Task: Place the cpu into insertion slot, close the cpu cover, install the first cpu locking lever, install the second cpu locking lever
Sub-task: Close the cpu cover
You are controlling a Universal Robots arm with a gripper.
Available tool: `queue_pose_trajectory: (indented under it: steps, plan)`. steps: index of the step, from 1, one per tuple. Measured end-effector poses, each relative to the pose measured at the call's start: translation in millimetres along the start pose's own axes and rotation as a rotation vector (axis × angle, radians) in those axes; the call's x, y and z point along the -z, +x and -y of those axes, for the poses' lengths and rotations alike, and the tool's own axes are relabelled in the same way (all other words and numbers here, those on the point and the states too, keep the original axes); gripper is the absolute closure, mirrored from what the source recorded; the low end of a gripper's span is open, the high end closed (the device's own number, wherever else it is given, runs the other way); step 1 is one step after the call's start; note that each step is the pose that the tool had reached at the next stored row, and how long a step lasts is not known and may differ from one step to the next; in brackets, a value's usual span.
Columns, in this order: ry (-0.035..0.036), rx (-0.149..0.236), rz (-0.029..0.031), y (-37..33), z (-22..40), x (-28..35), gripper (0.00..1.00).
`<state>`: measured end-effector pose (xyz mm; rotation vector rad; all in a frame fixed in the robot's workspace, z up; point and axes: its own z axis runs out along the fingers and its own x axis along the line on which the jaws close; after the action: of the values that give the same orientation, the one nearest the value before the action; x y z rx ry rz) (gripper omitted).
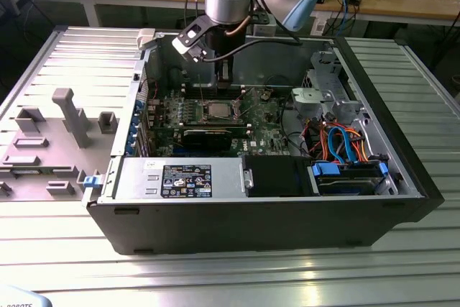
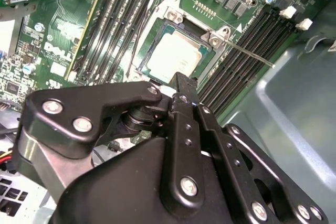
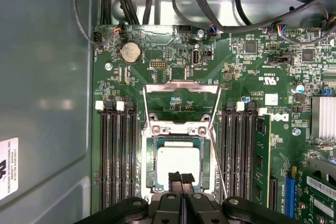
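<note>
The cpu point(image 3: 178, 162), a dull silver square, lies flat in the insertion slot point(image 3: 146, 156) on the green board; it also shows in the second wrist view point(image 2: 173, 53) and the exterior view point(image 1: 215, 111). The cpu cover point(image 3: 181, 84), a thin silvery frame, stands tipped up and open on the far side of the slot. A thin locking lever point(image 3: 218, 166) juts up beside the slot, also seen as a rod point(image 2: 252, 56). My gripper point(image 3: 181, 178) hovers just over the cpu's near edge, its black fingers together with nothing between them, hanging from the arm point(image 1: 224, 77).
Black memory slots point(image 3: 118, 150) flank the socket on both sides. Cables point(image 3: 210, 19) run across the board's far end. The grey case wall point(image 3: 47, 103) stands close alongside. A black graphics card point(image 1: 207, 136) and drive bays with blue and orange cables point(image 1: 345, 145) fill the rest of the case.
</note>
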<state>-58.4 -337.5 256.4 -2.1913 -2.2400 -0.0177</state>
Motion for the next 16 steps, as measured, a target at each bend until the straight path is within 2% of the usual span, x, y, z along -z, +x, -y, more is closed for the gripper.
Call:
queue_pose_trajectory:
  steps: [16]
  plan:
    - [-0.0001, 0.0, -0.0001, 0.2, 0.0, 16.1, 0.89]
